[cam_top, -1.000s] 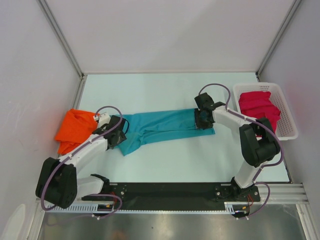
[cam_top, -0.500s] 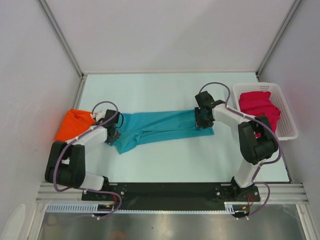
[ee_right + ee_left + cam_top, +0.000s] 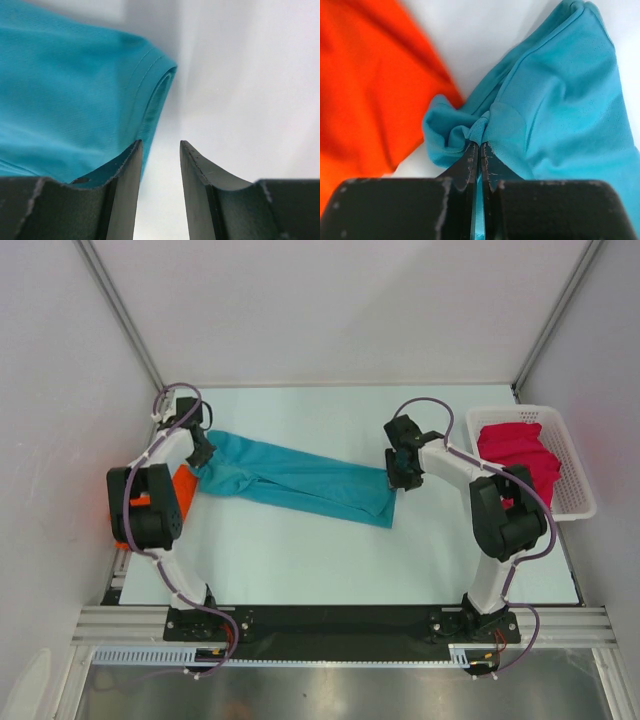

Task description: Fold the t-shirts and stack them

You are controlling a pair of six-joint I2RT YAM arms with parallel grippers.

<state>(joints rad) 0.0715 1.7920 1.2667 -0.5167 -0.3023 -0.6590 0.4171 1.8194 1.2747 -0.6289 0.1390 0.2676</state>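
Left pincer [image 3: 479, 145] is closed tight on a small bunch of the teal shirt [image 3: 560, 100], near its left end. The right pincer [image 3: 160, 142] stands partly open at the other end. The hem is just beside one finger and only bare table [image 3: 240, 75] shows in the gap, so it holds nothing. The teal shirt lies as a long band across the table, between the orange shirt [image 3: 365, 85] at the far left and the pink shirt [image 3: 515, 455] in the basket [image 3: 575, 500].

To do this step well, I think the right pincer must first take the hem firmly, through all layers. Then both should pull gently apart, low over the table, so the cloth lies flat before folding. Care is needed not to drag the orange shirt along.
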